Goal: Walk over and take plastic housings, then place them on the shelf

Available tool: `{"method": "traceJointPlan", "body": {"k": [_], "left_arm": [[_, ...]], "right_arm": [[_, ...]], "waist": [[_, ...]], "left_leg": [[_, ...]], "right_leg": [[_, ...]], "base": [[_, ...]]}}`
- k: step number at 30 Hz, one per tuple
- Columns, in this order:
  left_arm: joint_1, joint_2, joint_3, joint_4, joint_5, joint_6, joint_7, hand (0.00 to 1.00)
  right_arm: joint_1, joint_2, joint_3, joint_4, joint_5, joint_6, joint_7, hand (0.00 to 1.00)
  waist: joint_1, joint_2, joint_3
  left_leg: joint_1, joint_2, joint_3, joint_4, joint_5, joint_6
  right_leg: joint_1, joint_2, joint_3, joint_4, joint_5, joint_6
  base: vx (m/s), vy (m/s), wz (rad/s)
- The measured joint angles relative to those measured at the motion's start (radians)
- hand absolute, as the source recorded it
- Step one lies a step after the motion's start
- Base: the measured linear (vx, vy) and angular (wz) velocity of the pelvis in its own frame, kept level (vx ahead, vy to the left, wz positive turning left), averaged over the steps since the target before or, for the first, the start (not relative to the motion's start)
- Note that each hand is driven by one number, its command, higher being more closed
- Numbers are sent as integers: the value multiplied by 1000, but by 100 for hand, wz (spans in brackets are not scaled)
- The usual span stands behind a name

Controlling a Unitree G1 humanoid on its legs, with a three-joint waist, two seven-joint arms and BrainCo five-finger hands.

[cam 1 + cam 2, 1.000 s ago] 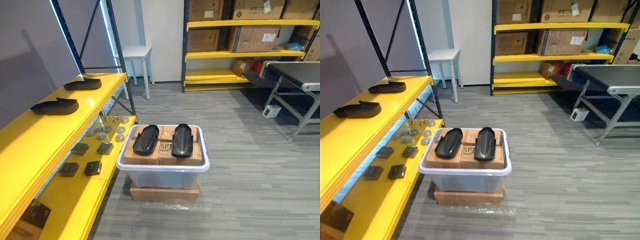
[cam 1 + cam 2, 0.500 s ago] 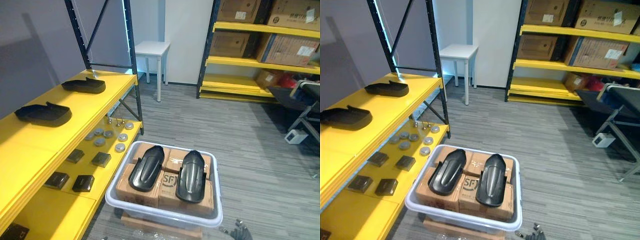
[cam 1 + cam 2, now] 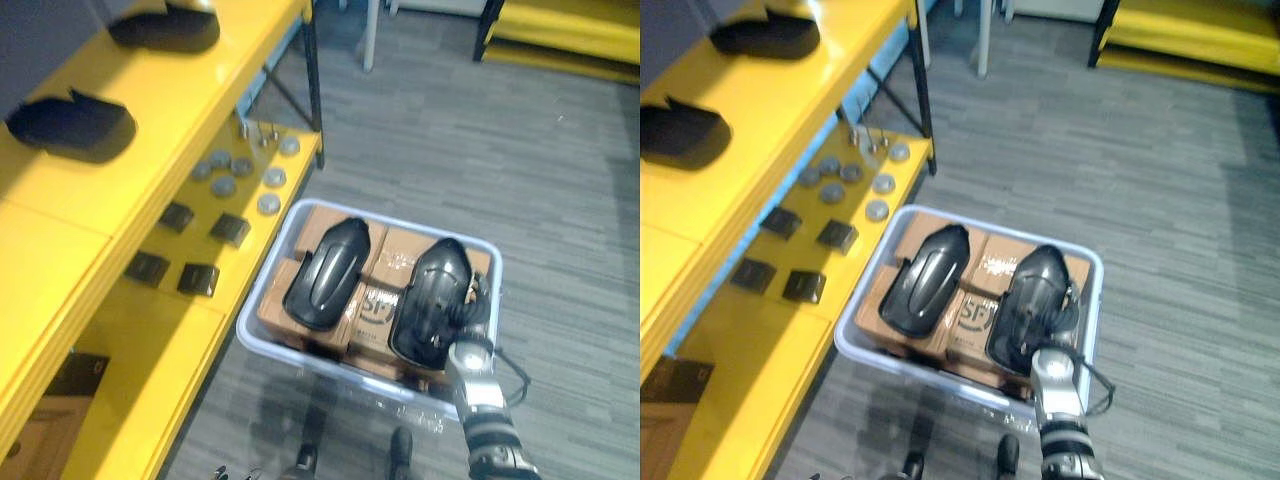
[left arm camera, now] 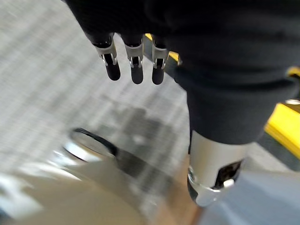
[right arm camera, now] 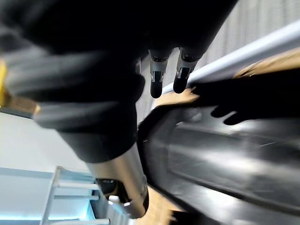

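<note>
2 glossy black shoe-shaped plastic housings (image 3: 325, 272) lie side by side, hollow side up, one (image 3: 432, 300) just beneath the right hand's fingers (image 5: 182, 77).

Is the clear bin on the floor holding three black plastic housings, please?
No, the bin holds two: the left housing and the right housing, both lying on cardboard boxes.

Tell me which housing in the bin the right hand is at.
The right-side housing: the right hand is over its near end, while the left-side housing lies clear of it.
</note>
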Motion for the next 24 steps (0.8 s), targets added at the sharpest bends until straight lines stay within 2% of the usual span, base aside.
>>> {"method": "traceJointPlan", "body": {"k": [5,9,14,17,18,24], "left_arm": [[-53,19,-82,39,-24,-14,25,0],[-106,24,-148,55,-42,-32,44,0],[-128,31,-197,70,-59,-39,62,0],[-148,33,-210,96,-60,-38,68,0],[-150,35,-216,97,-60,-38,69,0],[-178,46,-247,119,-83,-36,81,0]], "right_arm": [[-98,-81,0,108,-1,35,-63,0],[-132,-152,-1,160,-78,79,-128,0],[-198,-204,0,224,-89,102,-161,0],[-202,-209,0,268,-115,114,-162,0],[-202,-209,-1,286,-115,116,-162,100],[-256,-228,-3,432,-74,109,-129,100]], "waist": [[4,25,22],[9,45,34],[8,65,47],[8,68,49],[8,68,49],[5,69,49]], "left_leg": [[-52,-6,-8,26,-3,4],[-103,-15,-31,39,-1,6],[-142,-18,-40,57,-1,8],[-161,-20,-50,63,-2,11],[-163,-19,-51,65,-2,11],[-182,-19,-55,68,-2,11]], "right_leg": [[-38,-3,0,0,17,2],[-77,-7,-5,-3,34,0],[-88,-3,-9,-35,66,0],[-103,-1,-10,-38,76,-1],[-105,0,-11,-38,77,-2],[-117,4,-7,-55,98,-4]], "base": [[-63,27,2],[-81,16,7],[-71,-5,3],[-69,-18,2],[-44,-21,5],[-30,-16,-2]]}}
